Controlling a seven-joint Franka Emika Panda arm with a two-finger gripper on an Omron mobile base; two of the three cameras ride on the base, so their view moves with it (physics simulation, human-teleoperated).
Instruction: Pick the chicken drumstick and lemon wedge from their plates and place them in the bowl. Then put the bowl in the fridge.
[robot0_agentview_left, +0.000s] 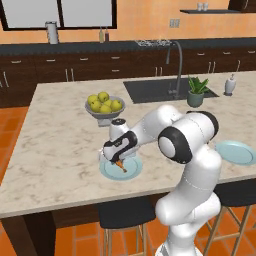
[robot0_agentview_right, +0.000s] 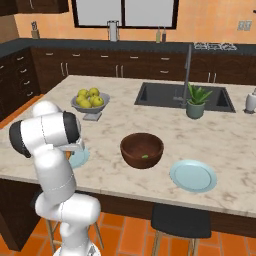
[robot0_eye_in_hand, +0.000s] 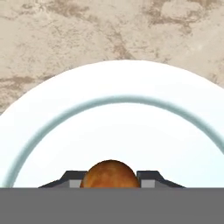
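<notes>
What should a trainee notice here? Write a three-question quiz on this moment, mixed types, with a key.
1. True or false: the lemon wedge already lies in the bowl.
2. What sits between the gripper fingers?
A. a whole lemon
B. the chicken drumstick
C. nothing
3. Fill in: the gripper hangs over the left plate, while the other plate beside the bowl is ____.

Key: 1 true; 2 B; 3 empty.

1. The fruit bowl (robot0_agentview_left: 105, 107) stands near, just behind the pincer (robot0_agentview_left: 119, 161) and its plate (robot0_agentview_left: 131, 170).
2. Bare tabletop (robot0_agentview_left: 55, 145) lies open to the left of that plate.
3. In the right base view, the tabletop between the brown bowl (robot0_agentview_right: 142, 149) and that plate (robot0_agentview_right: 79, 157) is open.
</notes>
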